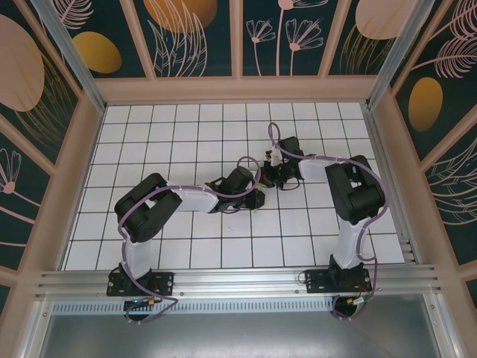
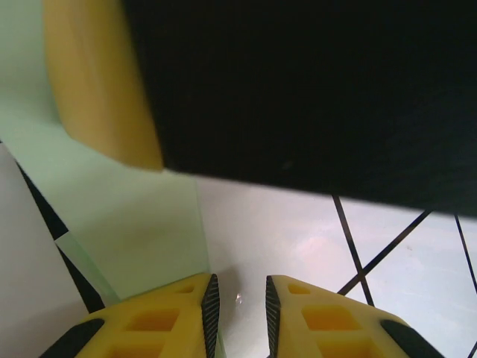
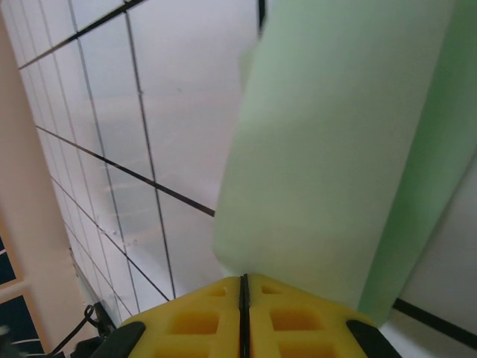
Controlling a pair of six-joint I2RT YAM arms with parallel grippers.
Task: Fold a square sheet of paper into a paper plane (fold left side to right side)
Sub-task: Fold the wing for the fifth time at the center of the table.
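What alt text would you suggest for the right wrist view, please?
The right gripper, yellow-fingered, is shut at the bottom edge, seemingly pinching a pale mint-green sheet of paper that rises to the upper right. A white gridded table lies left.

Sheet (image 3: 328, 149): pale mint-green, thin, folded over w/ 2 layers showing, edge raised off table (image 3: 171, 112).

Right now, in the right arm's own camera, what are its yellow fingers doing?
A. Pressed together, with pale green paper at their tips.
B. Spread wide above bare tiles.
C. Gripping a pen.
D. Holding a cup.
A: the right gripper has its yellow fingers closed to a thin seam, and the green paper rises straight from their tips, apparently pinched.
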